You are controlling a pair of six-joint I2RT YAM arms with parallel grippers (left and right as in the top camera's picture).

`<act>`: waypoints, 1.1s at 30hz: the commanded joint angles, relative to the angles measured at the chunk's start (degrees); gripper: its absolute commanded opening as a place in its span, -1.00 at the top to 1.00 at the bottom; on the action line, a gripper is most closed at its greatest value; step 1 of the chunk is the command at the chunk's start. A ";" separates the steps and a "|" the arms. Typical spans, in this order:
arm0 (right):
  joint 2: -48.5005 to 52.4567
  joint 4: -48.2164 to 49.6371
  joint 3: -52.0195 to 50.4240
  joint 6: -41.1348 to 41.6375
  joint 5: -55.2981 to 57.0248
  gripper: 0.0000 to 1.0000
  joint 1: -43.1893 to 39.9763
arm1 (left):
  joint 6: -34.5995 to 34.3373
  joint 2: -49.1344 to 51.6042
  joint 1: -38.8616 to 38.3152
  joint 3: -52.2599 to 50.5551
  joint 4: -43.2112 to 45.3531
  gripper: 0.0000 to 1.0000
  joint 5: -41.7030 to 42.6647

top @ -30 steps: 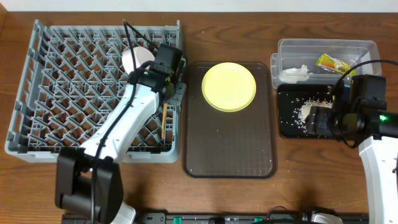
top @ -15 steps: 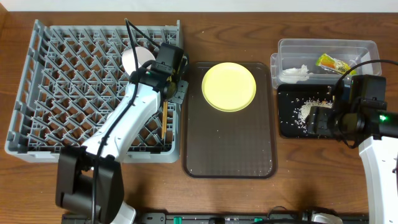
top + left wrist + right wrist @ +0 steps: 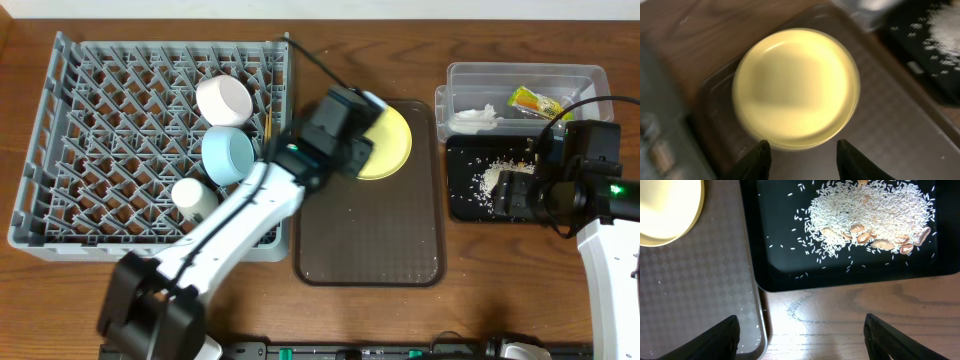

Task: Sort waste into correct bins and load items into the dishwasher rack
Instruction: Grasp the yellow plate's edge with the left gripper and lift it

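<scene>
The left gripper hovers, fingers parted and empty, at the lower edge of the yellow plate. The plate lies at the top of the dark brown tray at centre frame, and the gripper seems lined up to take its rim, as it looks like the one dish not yet in the dishwasher rack at left. At right, the right gripper hangs wide and empty just below the black tray of rice scraps, probably parked out of the way.

bowls: 2, a white bowl and a light blue bowl | yellow plate: 1 | white cup: 1 | grey rack: 1 | brown tray: 1 | bins: 2, a clear tub and a black tray | wrapper: 1 | tissue: 1 | rice heap: 1 | chopsticks: can't tell from here
</scene>
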 commanded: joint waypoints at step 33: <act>-0.50 -0.26 0.57 0.33 -0.28 -0.55 -0.13 | 2.19 21.88 -7.26 0.59 6.56 0.88 0.59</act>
